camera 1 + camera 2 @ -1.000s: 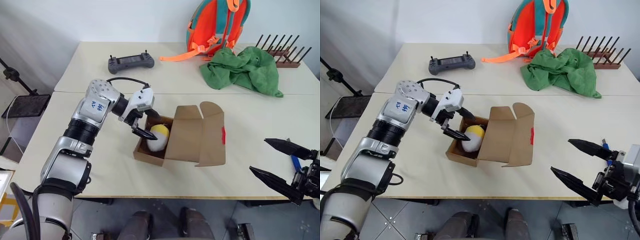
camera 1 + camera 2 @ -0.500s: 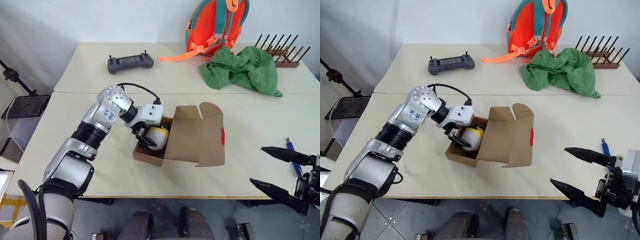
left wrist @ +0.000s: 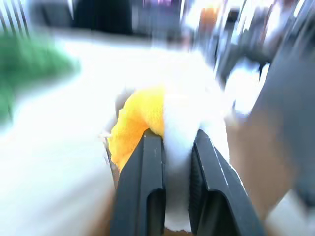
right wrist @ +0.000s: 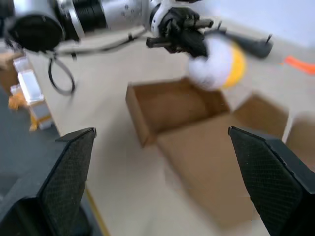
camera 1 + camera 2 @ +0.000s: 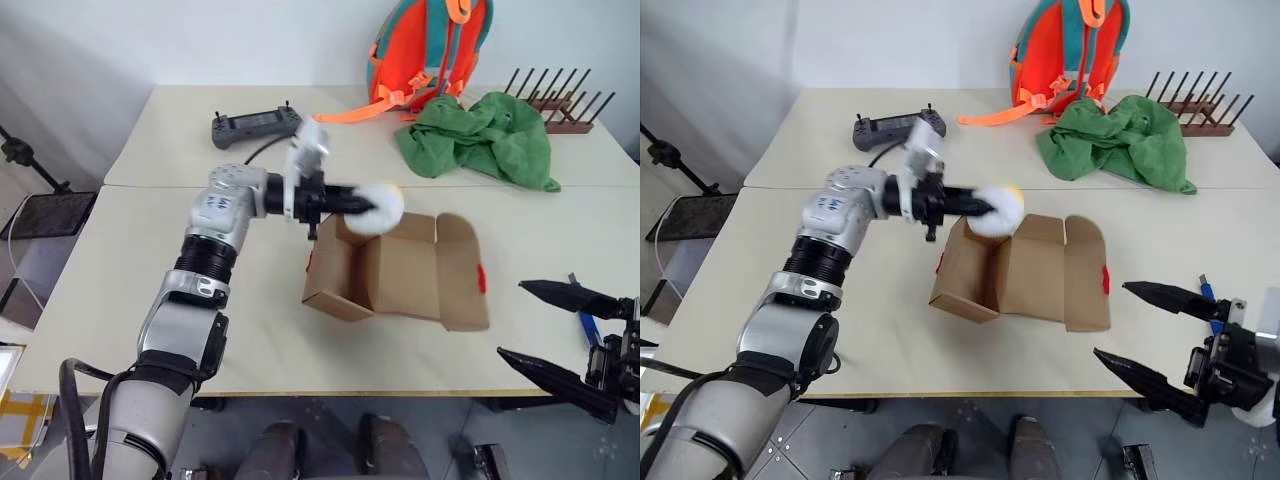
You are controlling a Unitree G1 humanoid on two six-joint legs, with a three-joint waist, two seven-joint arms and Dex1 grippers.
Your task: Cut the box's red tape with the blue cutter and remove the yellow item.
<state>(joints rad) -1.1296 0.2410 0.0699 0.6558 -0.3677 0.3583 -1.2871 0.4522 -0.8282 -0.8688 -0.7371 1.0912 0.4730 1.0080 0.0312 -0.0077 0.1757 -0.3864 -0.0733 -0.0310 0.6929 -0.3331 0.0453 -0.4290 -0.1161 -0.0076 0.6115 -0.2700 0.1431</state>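
Above the open box [image 5: 395, 280], my left gripper [image 5: 352, 200] pinches the yellow item [image 5: 380, 207], clear of the carton; right gripper [image 5: 555, 330] spread, idle. Removal step; next, I judge, carry it aside to bare table [image 5: 120, 300] and release.

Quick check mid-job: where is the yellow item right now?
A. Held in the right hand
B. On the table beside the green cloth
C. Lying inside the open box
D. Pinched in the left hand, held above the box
D: the left hand is shut on the yellow item, holding it in the air above the open, empty box.
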